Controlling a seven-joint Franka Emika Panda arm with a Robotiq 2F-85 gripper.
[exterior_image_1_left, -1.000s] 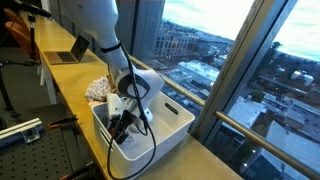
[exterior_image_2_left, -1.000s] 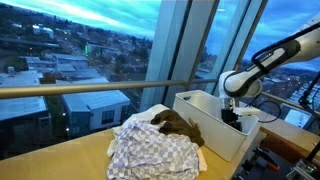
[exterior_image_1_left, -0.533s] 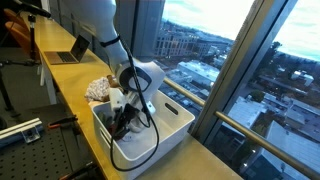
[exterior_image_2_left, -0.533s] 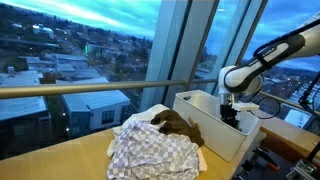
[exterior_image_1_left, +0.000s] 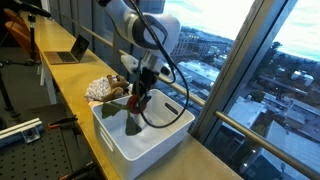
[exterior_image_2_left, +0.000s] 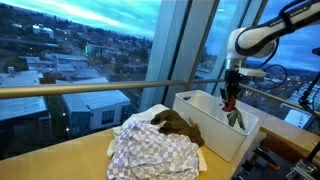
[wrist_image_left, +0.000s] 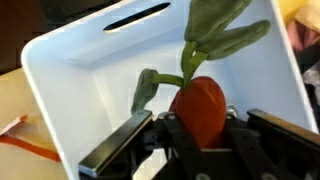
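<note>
Closest to my wrist camera is my end effector (wrist_image_left: 200, 125), its two fingers (wrist_image_left: 115, 150) drawn in tight on a toy vegetable (wrist_image_left: 200, 105), so it is closed on that and nothing else. The orange-red body sits right between the pads, and its green leaves (wrist_image_left: 215, 35) run away from me toward the far wall of the white bin (wrist_image_left: 80, 70), which fills the view beneath. A slot handle (wrist_image_left: 135, 17) is cut into that far wall.

In both exterior views my end effector (exterior_image_1_left: 137, 97) (exterior_image_2_left: 231, 98) hangs over the open top of the white bin (exterior_image_1_left: 175, 125) (exterior_image_2_left: 205, 120), pointing straight down, with the toy vegetable (exterior_image_1_left: 133, 120) (exterior_image_2_left: 234, 113) dangling under it. The leaves are lowest and hang below the rim, and I cannot tell whether they touch the inside of the bin. The bin itself stands on the worktop (exterior_image_1_left: 70, 90), close to the edge by the window.

Just beside the bin, on its left in an exterior view, lies a heap of checked cloth (exterior_image_2_left: 150, 150) with a brown soft thing (exterior_image_2_left: 178, 124) resting on top, the heap touching the bin's wall. Farther along the worktop, well apart from all this, an open laptop (exterior_image_1_left: 70, 52) stands. Farthest off, behind the glass, is the window frame (exterior_image_1_left: 235, 60) and the city outside
</note>
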